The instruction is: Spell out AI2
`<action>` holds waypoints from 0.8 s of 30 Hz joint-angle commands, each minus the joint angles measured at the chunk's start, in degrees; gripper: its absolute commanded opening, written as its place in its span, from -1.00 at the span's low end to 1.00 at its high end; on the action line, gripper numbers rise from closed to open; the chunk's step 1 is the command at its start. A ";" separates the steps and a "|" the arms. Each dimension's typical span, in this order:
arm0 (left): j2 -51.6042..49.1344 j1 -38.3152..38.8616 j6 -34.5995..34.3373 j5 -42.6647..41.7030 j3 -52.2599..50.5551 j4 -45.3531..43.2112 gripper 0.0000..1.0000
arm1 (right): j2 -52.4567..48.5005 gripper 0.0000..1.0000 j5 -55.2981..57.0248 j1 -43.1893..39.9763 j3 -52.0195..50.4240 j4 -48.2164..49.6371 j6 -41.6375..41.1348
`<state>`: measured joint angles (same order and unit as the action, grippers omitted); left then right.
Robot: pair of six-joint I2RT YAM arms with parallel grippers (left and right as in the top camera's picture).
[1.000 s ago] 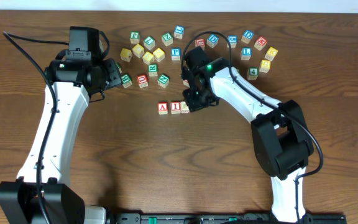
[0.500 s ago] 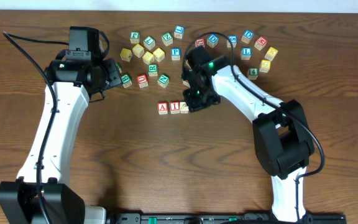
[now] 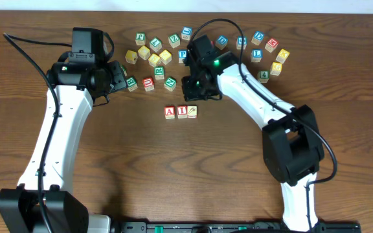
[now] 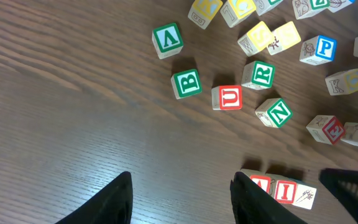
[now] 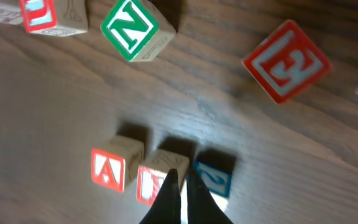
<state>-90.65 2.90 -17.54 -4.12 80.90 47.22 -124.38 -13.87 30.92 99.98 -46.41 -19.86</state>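
Note:
Three small wooden cubes stand in a row on the table: the red A (image 3: 169, 112), the red I (image 3: 182, 111) and the third cube (image 3: 192, 110), the last two touching and the A a small gap apart. The third cube's blue 2 (image 5: 213, 179) faces the right wrist camera, beside the A (image 5: 109, 169) and the I (image 5: 154, 180); from overhead its top shows a small drawing. My right gripper (image 3: 193, 96) hangs just behind the row, shut with nothing in it (image 5: 180, 182). My left gripper (image 3: 118, 77) stands open over bare wood (image 4: 182, 190), left of the row (image 4: 284, 191).
Several loose letter cubes lie scattered behind the row: a green N (image 3: 170, 82), a red U (image 3: 148, 83), a green B (image 3: 131, 83), a blue P (image 3: 182, 55) and a red E (image 5: 286, 59). More cubes spread toward the back right (image 3: 264, 52).
My right gripper has drawn back from the row's right end toward the rear, uncovering the third cube. The left arm has not moved.

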 commanded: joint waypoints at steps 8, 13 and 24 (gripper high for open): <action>0.09 -0.09 1.01 1.20 -0.48 0.02 0.00 | -4.48 -0.98 1.49 1.55 -0.04 -1.86 -3.30; 0.09 -0.09 0.98 2.05 -0.48 0.04 0.01 | -4.48 -0.98 0.44 1.62 -0.02 -4.20 -3.23; 0.09 -0.09 0.98 2.03 -0.48 0.04 0.01 | -4.48 -0.98 0.35 0.61 0.00 -12.31 8.41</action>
<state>-90.65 2.90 -17.54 -2.83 80.90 47.27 -128.05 -13.50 32.03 99.92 -57.71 -17.32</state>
